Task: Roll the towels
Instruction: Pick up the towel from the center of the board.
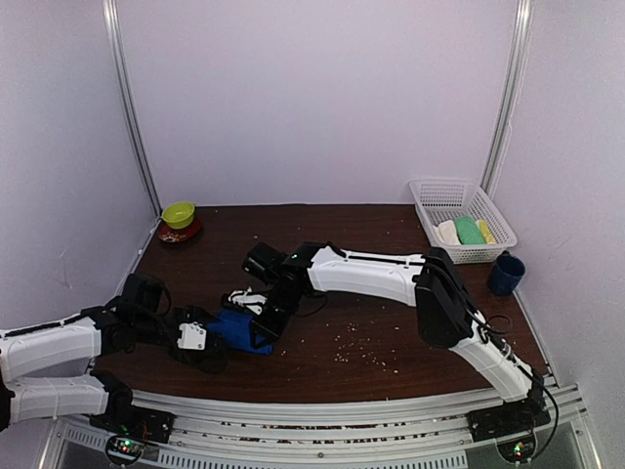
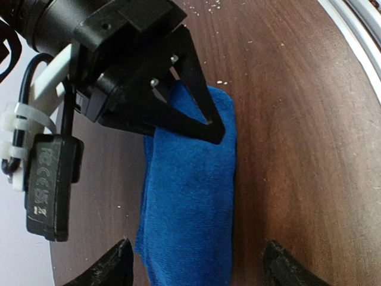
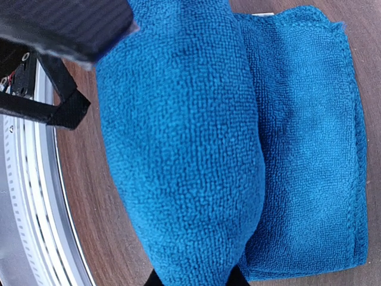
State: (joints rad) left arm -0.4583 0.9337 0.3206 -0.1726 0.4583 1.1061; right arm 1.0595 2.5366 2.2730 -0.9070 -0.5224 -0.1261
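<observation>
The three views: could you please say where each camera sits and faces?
Top external: above and behind, facing down over the table; left arm and right arm show.
Left wrist: on the left arm, looking down at the blue towel; own open jaws at bottom.
Right wrist: on the right arm, close over the towel; jaws pinch its raised fold.
Shared: both wrist views show that towel.

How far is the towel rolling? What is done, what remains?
Done: the white, green and yellow towels lie rolled in the basket. In hand: the right tool grips a rolled-over fold of the blue towel; the left tool stands open astride its other end. Left: finishing this roll.
</observation>
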